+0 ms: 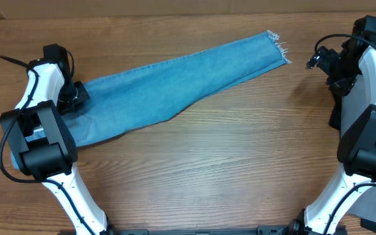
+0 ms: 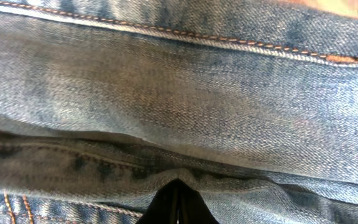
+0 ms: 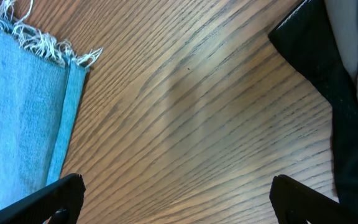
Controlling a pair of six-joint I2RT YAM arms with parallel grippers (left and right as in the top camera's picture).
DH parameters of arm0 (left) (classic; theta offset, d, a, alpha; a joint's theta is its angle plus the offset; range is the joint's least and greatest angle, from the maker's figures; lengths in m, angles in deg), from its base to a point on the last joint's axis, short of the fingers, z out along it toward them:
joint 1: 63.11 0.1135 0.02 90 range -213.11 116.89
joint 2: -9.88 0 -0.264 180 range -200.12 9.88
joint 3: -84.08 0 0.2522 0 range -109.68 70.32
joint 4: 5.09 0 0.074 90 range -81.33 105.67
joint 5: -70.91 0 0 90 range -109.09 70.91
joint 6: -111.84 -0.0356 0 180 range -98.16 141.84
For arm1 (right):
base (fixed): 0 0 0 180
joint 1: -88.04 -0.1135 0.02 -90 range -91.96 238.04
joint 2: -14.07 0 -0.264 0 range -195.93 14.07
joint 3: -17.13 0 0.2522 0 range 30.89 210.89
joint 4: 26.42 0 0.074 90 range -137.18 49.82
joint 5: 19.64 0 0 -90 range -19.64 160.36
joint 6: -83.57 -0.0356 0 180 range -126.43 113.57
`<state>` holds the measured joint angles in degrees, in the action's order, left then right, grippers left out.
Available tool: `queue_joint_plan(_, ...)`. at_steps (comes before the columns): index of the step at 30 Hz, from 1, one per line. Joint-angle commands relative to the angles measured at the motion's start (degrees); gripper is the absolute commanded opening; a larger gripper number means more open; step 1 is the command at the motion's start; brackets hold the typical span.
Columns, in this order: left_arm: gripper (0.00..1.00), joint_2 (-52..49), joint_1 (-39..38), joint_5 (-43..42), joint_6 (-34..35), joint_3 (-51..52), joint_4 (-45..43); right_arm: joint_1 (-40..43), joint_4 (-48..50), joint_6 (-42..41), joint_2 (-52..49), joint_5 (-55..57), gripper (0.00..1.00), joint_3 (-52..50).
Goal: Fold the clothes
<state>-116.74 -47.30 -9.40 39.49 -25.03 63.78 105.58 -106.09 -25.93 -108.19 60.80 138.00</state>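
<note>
Across the wood-grain table [image 1: 227, 163] I see the jeans [image 1: 175, 85] lying flat; my left gripper [image 2: 176, 206] pinches their denim, right gripper [image 3: 179, 202] spread wide over bare wood.

We find the overhead view bright and even; the jeans [image 1: 175, 78] cast only a thin soft shadow along their lower edge onto the table [image 1: 227, 170]. In the right wrist view a pale sheen crosses the wood. The left wrist view sits so close that the denim blurs toward the top, washed out upper right, its lower folds in shade.
</note>
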Motion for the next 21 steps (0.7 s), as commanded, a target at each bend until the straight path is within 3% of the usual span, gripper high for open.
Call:
queue_joint_plan(1,0.04,0.0,0.8,0.9,0.1,-3.1,0.3,-0.1,0.2,-0.3,1.3,0.5,1.0,0.9)
queue_joint_plan(10,0.04,6.6,-2.6,-4.8,0.9,-16.7,10.3,-0.1,0.2,-0.3,1.3,0.5,1.0,0.9)
queue_joint_plan(16,0.05,11.2,-7.5,-15.0,0.8,-16.8,13.3,-0.1,0.2,-0.3,1.3,0.5,1.0,0.9)
queue_joint_plan(21,0.08,9.7,-13.9,-14.9,0.3,-15.6,13.8,-0.1,0.2,-0.3,1.3,0.5,1.0,0.9)
